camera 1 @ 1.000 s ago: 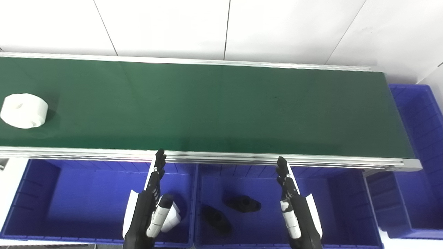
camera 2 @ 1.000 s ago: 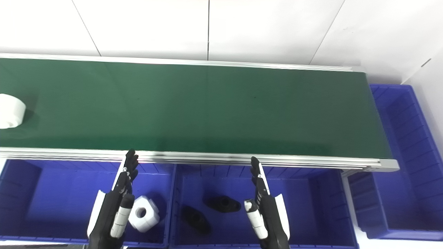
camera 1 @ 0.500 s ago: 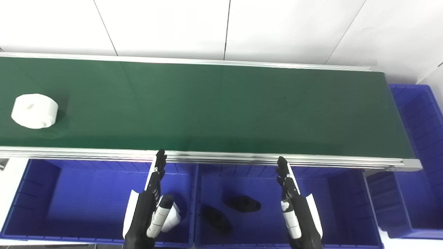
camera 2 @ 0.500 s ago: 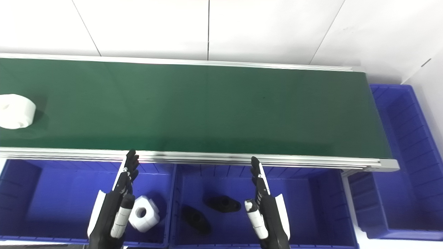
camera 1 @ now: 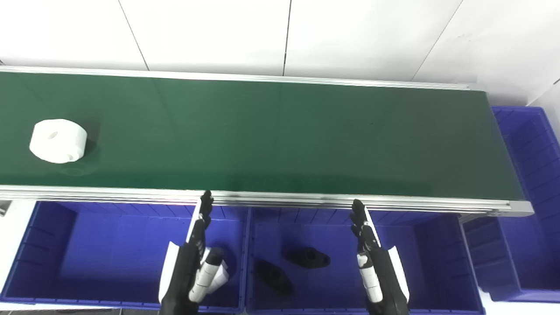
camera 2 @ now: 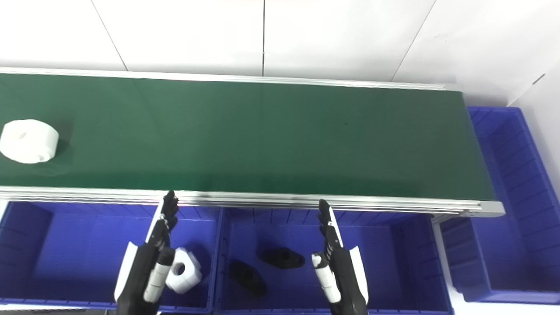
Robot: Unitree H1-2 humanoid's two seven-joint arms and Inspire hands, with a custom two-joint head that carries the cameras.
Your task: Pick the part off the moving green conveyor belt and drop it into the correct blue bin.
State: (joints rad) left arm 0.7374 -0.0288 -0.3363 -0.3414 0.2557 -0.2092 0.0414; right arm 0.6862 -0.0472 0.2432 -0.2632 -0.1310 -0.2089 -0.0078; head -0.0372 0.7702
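A white round part [camera 1: 57, 141] with a centre hole lies on the green conveyor belt [camera 1: 280, 135] at its far left. My left hand [camera 1: 192, 262] is open and empty, fingers straight, over the left blue bin [camera 1: 87, 245] near the belt's front rail. My right hand [camera 1: 372, 262] is open and empty over the middle blue bin [camera 1: 420, 258]. Both hands are well to the right of the part.
A white part [camera 2: 183, 275] lies in the left bin beside my left hand. Two black parts [camera 1: 306, 258] [camera 1: 273, 276] lie in the middle bin. Another blue bin [camera 1: 531, 175] stands beyond the belt's right end. A white wall runs behind the belt.
The white part has ridden the belt to the right. My left hand has shifted slightly right and forward. My right hand has barely moved.
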